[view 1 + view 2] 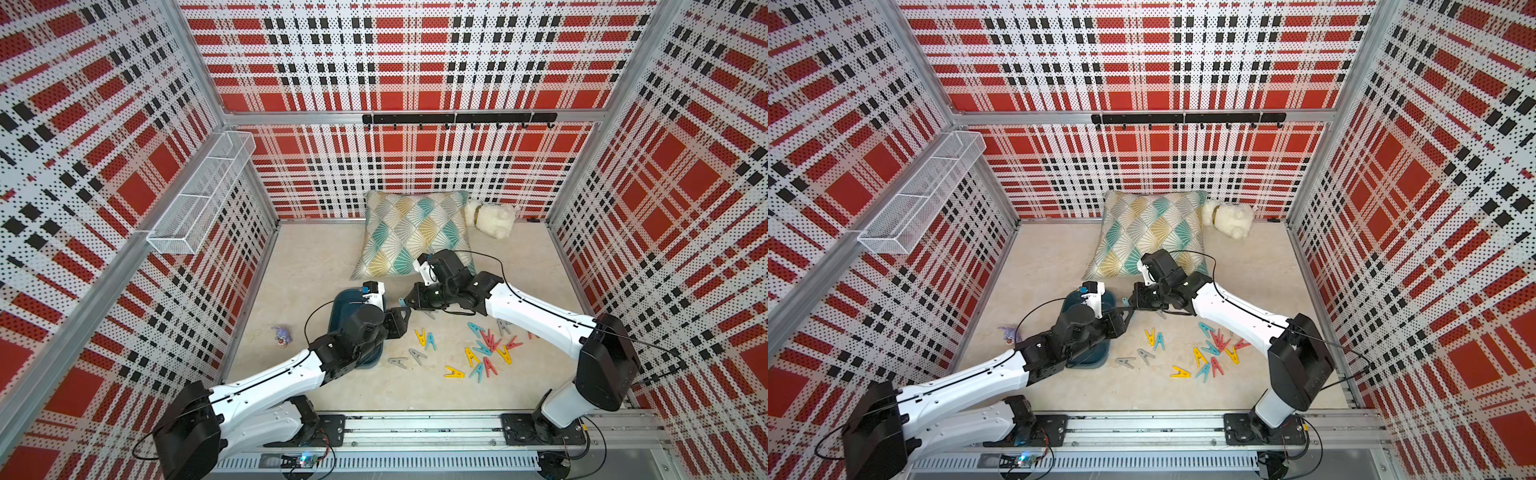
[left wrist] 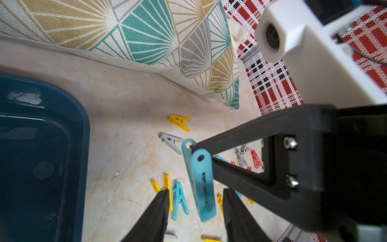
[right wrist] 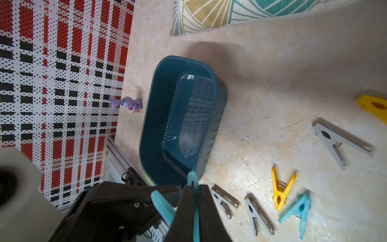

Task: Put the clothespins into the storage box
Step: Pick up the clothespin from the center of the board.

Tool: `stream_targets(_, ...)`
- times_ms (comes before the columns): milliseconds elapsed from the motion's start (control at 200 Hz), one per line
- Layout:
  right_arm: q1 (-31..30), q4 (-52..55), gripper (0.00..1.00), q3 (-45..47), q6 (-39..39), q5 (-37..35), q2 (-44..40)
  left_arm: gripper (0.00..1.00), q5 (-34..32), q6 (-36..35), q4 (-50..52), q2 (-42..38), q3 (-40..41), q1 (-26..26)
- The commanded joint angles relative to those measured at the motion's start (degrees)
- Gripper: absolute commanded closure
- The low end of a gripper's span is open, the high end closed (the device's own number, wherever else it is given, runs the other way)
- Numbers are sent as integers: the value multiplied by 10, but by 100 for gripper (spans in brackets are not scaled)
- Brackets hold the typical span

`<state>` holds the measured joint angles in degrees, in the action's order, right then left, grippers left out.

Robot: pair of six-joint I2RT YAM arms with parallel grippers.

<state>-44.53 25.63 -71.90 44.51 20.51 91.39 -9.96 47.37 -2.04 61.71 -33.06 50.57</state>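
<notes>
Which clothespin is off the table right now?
The teal-blue clothespin pinched in the right gripper, hanging between the left gripper's open jaws. The other clothespins in view all lie on the table.

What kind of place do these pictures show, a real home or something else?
Probably a robot test cell, not a home: plaid perforated wall panels on aluminium frames enclose it, two arms stand on a rail, and a cushion and plush toy look like props.
</notes>
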Motion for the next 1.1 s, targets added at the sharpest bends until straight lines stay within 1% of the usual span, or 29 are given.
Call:
stream_targets(0,-25,-23,88,-5,11,35,2,52,-19,-13,-1,9,-17,11)
stream_targets(130,-26,-27,88,-4,16,34,3,52,-27,-15,-11,2,-13,22)
stream_targets(386,-31,-23,88,-4,15,32,4,53,-58,-10,-3,-31,-5,22)
stream_targets(486,-31,-23,88,-1,15,30,4,60,-65,-7,-2,-51,2,18)
stream_targets(641,-33,-23,88,-2,13,33,6,70,-41,-8,-2,-67,8,1)
stream_targets(852,-34,-24,87,-5,10,36,9,78,-22,-11,2,-69,15,-12)
stream_targets(947,-34,-22,81,-6,8,33,8,84,-16,-10,3,-69,18,-15)
stream_targets(1027,-34,-24,72,-7,6,26,5,87,-11,-10,5,-70,19,-18)
stream_targets(1092,-34,-22,62,-10,3,21,3,89,-9,-11,7,-72,20,-20)
